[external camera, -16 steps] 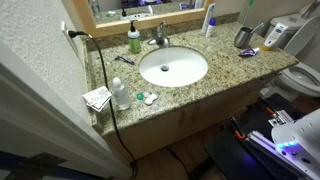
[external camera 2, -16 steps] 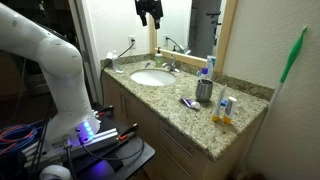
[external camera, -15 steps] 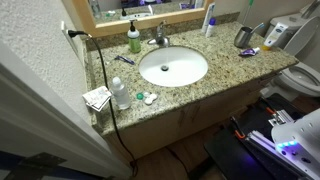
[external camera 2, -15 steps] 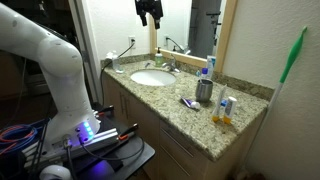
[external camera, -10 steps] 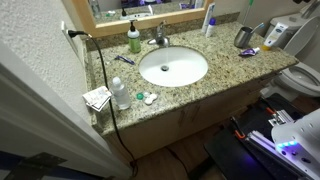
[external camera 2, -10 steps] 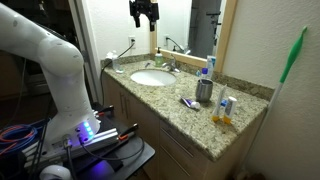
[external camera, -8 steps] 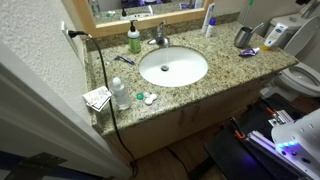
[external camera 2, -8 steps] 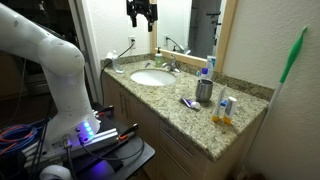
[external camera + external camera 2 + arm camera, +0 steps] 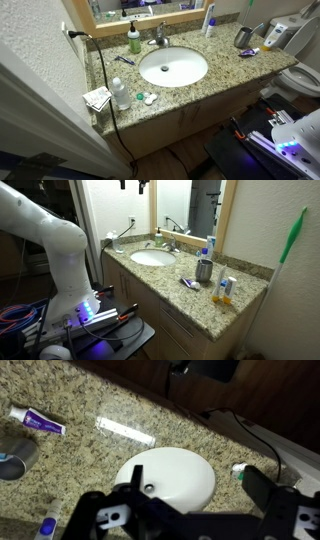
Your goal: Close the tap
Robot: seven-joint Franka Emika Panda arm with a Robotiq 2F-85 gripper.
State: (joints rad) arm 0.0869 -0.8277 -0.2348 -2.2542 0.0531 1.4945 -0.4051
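The tap (image 9: 158,37) is a small chrome faucet at the back rim of the white oval basin (image 9: 173,67); it shows in both exterior views (image 9: 172,246). My gripper (image 9: 133,184) hangs high above the counter, mostly cut off by the top edge of the frame, well clear of the tap. In the wrist view the gripper (image 9: 198,478) is open and empty, its dark fingers spread over the basin (image 9: 170,465) far below. The tap itself does not show in the wrist view.
A green soap dispenser (image 9: 134,40) stands beside the tap. A steel cup (image 9: 243,37) and a toothpaste tube (image 9: 35,422) are on the granite counter (image 9: 225,65). A small bottle (image 9: 120,93) and a black cable (image 9: 103,75) lie at one end. A mirror (image 9: 190,205) is behind.
The gripper has risen and drifted sideways in front of the wall beside the mirror, and is now nearly out of the top of the frame. Nothing on the counter has moved.
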